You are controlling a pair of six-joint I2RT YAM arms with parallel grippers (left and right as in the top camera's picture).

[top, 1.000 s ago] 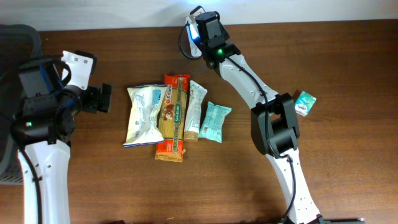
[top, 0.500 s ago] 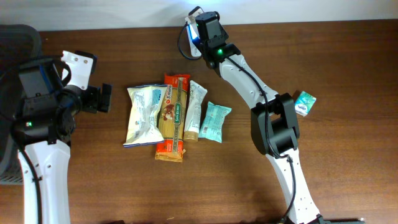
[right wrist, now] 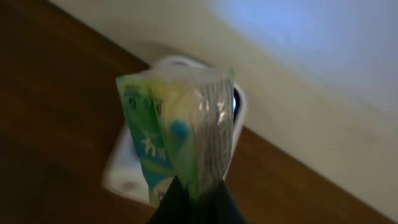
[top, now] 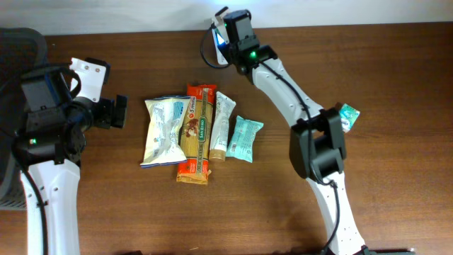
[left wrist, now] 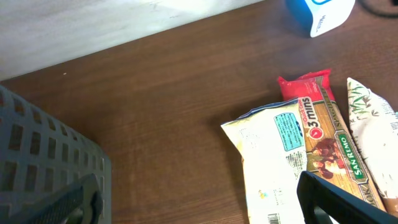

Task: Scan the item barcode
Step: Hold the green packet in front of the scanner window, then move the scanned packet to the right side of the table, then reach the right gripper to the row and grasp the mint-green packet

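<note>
The right gripper (right wrist: 186, 202) is clamped on 1 edge of the green packet (right wrist: 177, 134), at the table's far edge, facing the white scanner (right wrist: 124, 177) — light, floppy, slippery film, best pinched along a sealed seam. The left gripper (top: 117, 112) gapes, empty.

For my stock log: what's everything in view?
cream plastic snack bag: one, cream, row's left end
red-orange pasta packet: one, red-orange, right of the bag
slim white-green sachet: one, white-green, right of the pasta
small teal pouch: one, teal, row's right end
teal packet: one, teal, far right
white box scanner: one, white-blue, back edge
green-white plastic packet: one, green-white, above the scanner
grey slatted basket: one, grey, left edge
left gripper: one, black, open, beside the row
right gripper: one, black, shut on the green-white packet
</note>
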